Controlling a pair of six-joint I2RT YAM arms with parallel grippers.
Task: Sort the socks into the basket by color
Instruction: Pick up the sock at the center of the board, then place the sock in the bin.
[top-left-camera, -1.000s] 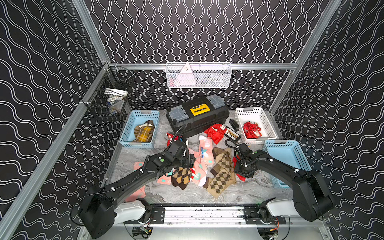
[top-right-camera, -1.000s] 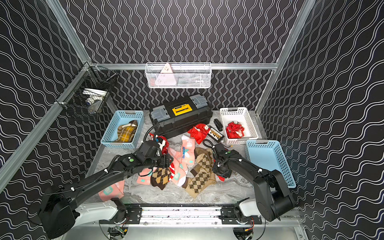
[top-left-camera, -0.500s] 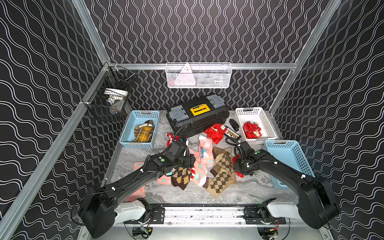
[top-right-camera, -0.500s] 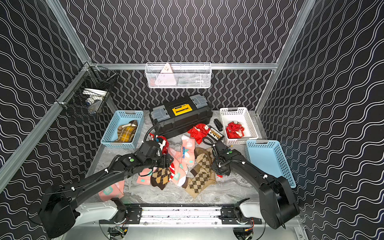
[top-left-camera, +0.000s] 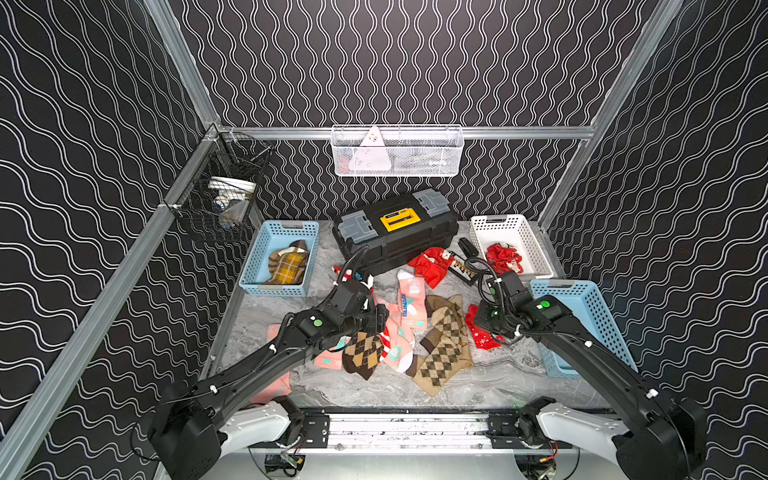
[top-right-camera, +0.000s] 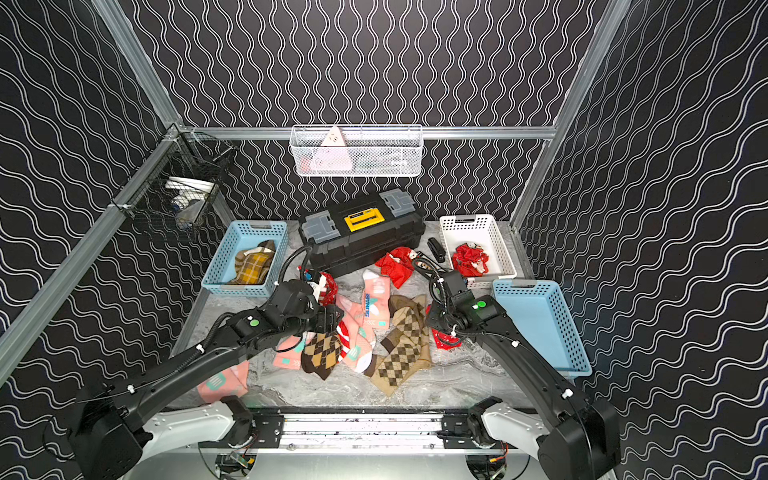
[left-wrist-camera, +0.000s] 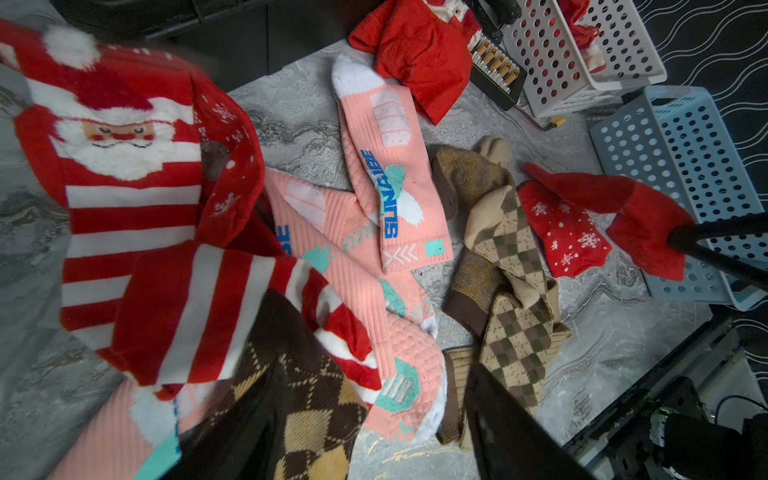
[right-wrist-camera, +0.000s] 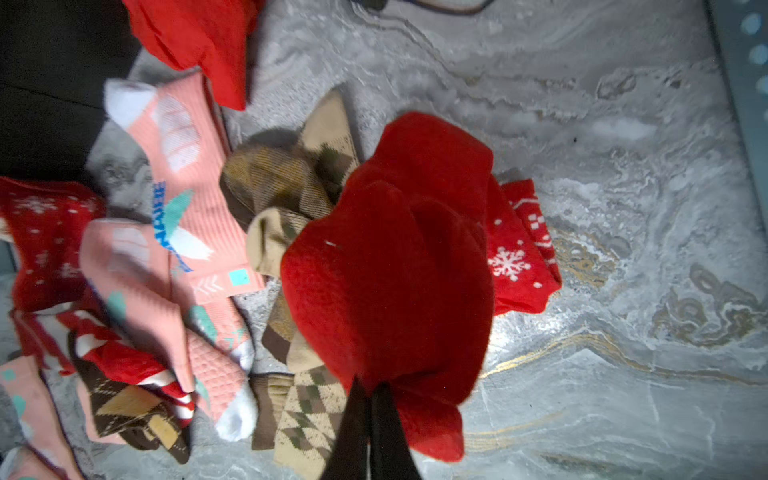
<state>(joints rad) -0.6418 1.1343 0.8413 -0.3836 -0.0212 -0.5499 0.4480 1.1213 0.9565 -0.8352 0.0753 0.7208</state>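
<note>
Socks (top-left-camera: 409, 305) piled; right pincer (right-wrist-camera: 370, 399) clamped on red sock (right-wrist-camera: 390, 270), tips hidden; left pincer (left-wrist-camera: 372, 382) apart.

A: What do we see changed?
B: Our right gripper (right-wrist-camera: 369, 390) has pinched shut on the plain red sock (right-wrist-camera: 386, 270) — and we've drawn one end up, right of centre in both top views.

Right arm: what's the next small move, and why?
Probably lift, then swing toward the white basket. The right gripper is shut on the plain red sock, while the snowflake sock lies on the table. That basket already holds red socks, so it looks like the matching bin.
</note>
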